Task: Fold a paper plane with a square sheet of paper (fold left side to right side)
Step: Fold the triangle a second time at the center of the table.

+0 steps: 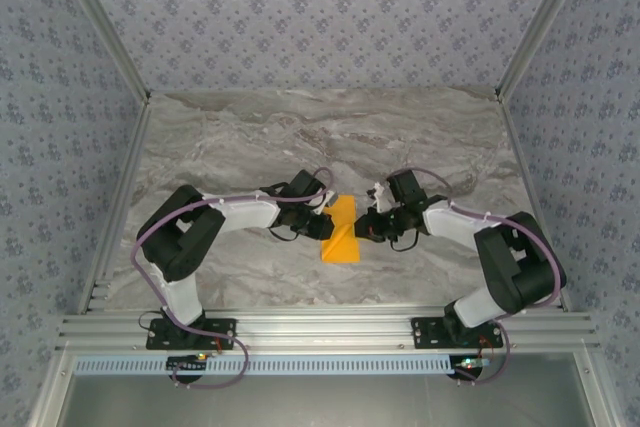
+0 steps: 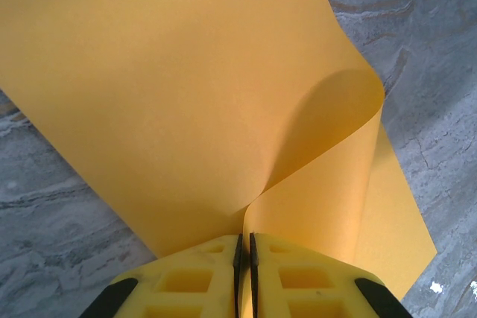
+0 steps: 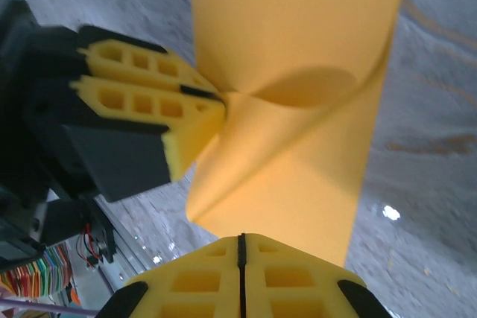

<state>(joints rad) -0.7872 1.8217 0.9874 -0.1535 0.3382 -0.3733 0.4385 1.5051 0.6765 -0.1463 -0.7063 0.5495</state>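
The square sheet of paper (image 1: 338, 232) sits near the middle of the marbled bench (image 1: 250, 137), between the two arms, and it is not lying flat. One part rests on the stone while the rest is lifted and curled over itself in a soft, uncreased loop.

The left pincer (image 1: 318, 219) reaches in from the left. In the left wrist view its yellow pads (image 2: 244, 237) are close together, with the orange sheet (image 2: 186, 94) running straight into the slit between them. From there the paper rises, bends round to the right and comes back down (a rounded bulge, no sharp fold line).

The right pincer (image 1: 362, 225) comes in from the opposite side, close to the left one. In the right wrist view its pads (image 3: 241, 237) are closed tight against each other. The sheet's (image 3: 298, 147) near edge lies below their tips, but it is not nipped there. The same view shows the left pincer (image 3: 216, 106) at the paper's other side, where the sheet puckers.
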